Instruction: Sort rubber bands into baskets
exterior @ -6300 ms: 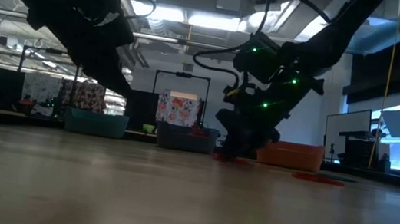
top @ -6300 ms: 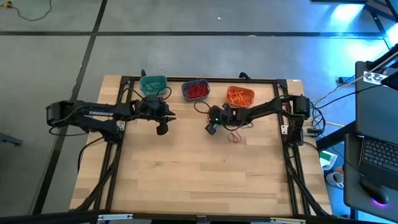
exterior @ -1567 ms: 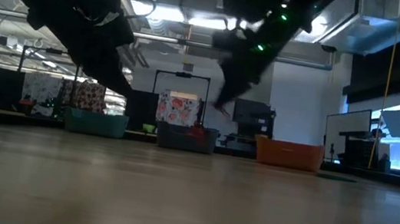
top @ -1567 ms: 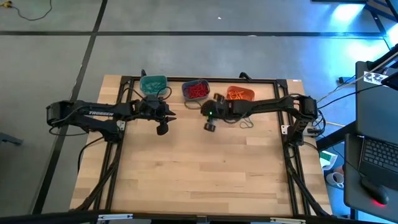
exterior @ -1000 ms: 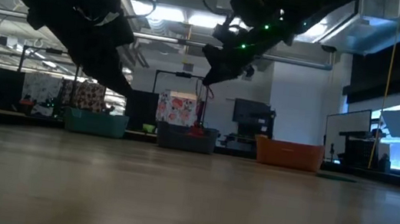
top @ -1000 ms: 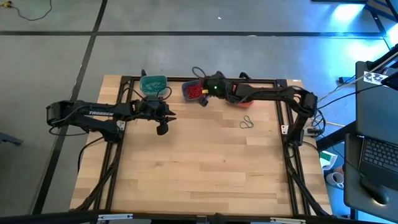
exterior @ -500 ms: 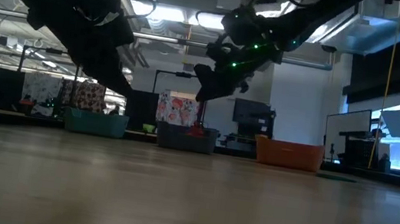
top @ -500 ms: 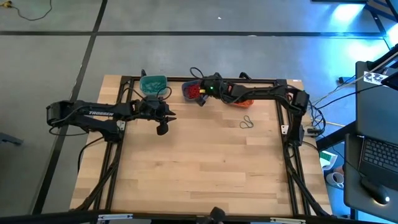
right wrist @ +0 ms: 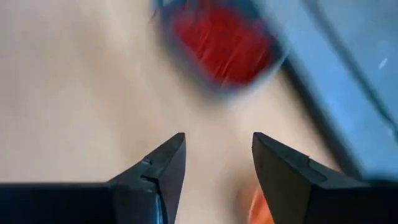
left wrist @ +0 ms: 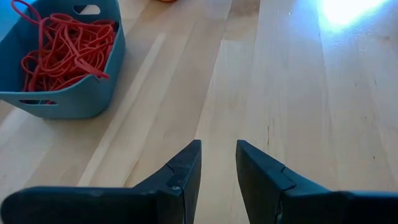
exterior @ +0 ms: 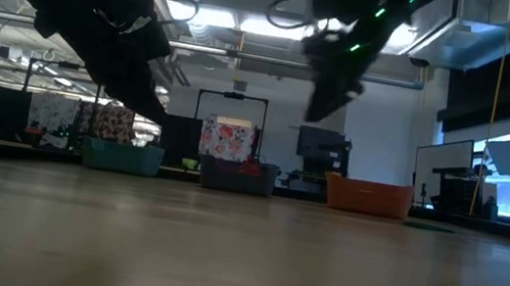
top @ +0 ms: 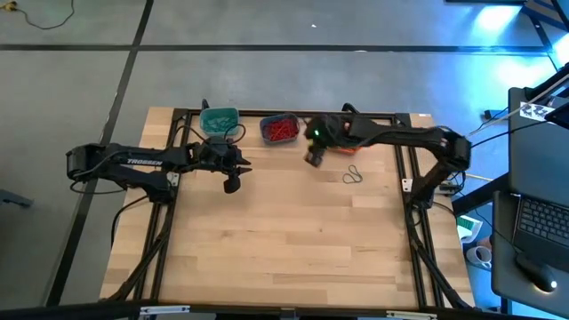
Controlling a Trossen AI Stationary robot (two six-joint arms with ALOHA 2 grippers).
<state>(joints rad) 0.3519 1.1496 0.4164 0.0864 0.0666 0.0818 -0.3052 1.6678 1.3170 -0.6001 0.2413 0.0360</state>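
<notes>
Three baskets stand in a row at the table's far edge: teal (top: 219,120), slate blue (top: 280,130) filled with red rubber bands (left wrist: 62,50), and orange (exterior: 369,197), which my right arm mostly covers in the high view. My right gripper (top: 313,158) is open and empty, raised above the table just right of the slate blue basket and on its near side. The right wrist view (right wrist: 216,162) shows that basket blurred beyond the fingers. My left gripper (top: 231,185) waits near the teal basket, open and empty (left wrist: 217,163). A loose band (top: 354,175) lies flat on the wood.
A black frame rail runs along the table's far edge behind the baskets. The black frame rails line the left and right sides (top: 411,178). Bare wood fills the near half of the table (top: 284,249).
My right gripper has left its place over the slate blue basket and swung toward the table's right and near side, rising a little. The baskets and the loose band on the wood have stayed put.
</notes>
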